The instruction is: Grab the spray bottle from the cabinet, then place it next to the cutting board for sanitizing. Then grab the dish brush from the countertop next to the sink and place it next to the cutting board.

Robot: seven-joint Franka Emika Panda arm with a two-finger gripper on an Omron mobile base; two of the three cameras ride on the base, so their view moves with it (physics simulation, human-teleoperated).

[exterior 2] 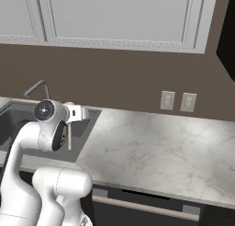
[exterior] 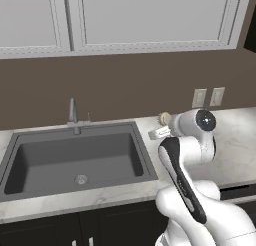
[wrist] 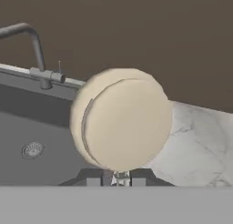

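Now on the second half, apparently: jaws clamped on the dish brush [wrist: 122, 125], cream head just ahead of them, lifted over the sink [exterior: 75, 160] edge; carrying to the cutting board remains.

The white arm [exterior: 187, 190] rose from the base, bent hard at the elbow and folded back so the wrist [exterior: 197, 122] sat up high with the hand pointing roughly level, away from the cameras. The gripper [wrist: 116, 178] was clamped nearly all the way shut on the dish brush [wrist: 122, 124], pinching its thin handle between the two dark fingertips [wrist: 93, 180] so the round head stuck out right in front of the hand.
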